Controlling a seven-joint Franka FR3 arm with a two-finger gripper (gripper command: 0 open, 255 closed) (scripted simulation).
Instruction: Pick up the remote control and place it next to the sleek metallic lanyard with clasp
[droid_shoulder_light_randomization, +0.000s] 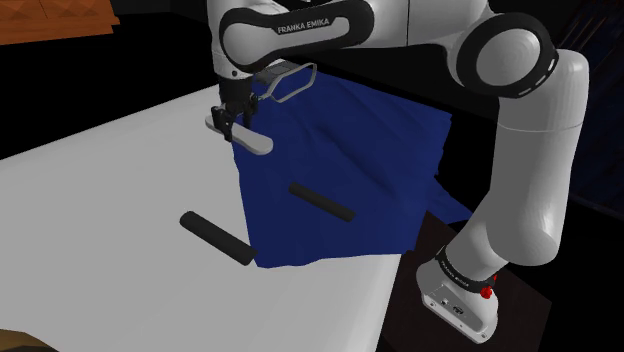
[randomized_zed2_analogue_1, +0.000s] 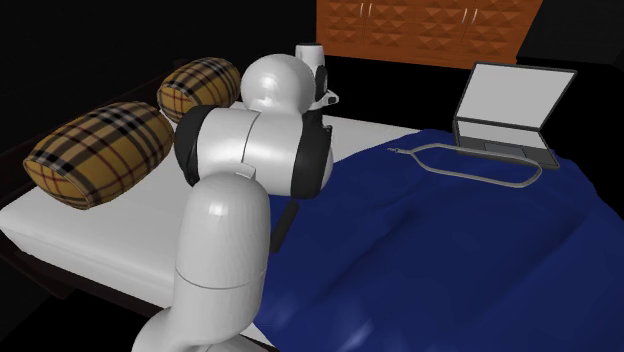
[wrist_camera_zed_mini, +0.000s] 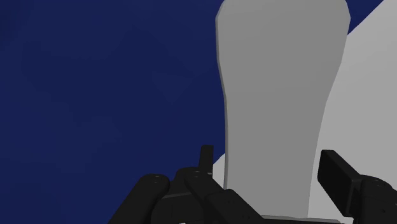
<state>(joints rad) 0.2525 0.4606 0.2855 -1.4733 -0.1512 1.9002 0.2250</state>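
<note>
My black gripper (droid_shoulder_light_randomization: 232, 122) is open around a light grey remote control (droid_shoulder_light_randomization: 255, 142), which lies lengthwise between the fingers at the blue blanket's edge. In the wrist view the remote (wrist_camera_zed_mini: 280, 76) stretches away from the gripper (wrist_camera_zed_mini: 272, 167), half over the blue blanket and half over the white sheet. The metallic lanyard (droid_shoulder_light_randomization: 312, 70), a thin wire loop with a clasp, lies on the blanket just beyond the gripper, partly behind the arm. In the second exterior view the lanyard (randomized_zed2_analogue_1: 470, 178) rests in front of a laptop.
A blue blanket (droid_shoulder_light_randomization: 340, 160) covers part of the white bed (droid_shoulder_light_randomization: 110, 190). Two dark cylinders lie nearer the stand, one (droid_shoulder_light_randomization: 215, 237) on the sheet and one (droid_shoulder_light_randomization: 320, 201) on the blanket. An open laptop (randomized_zed2_analogue_1: 510, 105) and two plaid pillows (randomized_zed2_analogue_1: 95, 150) sit on the bed.
</note>
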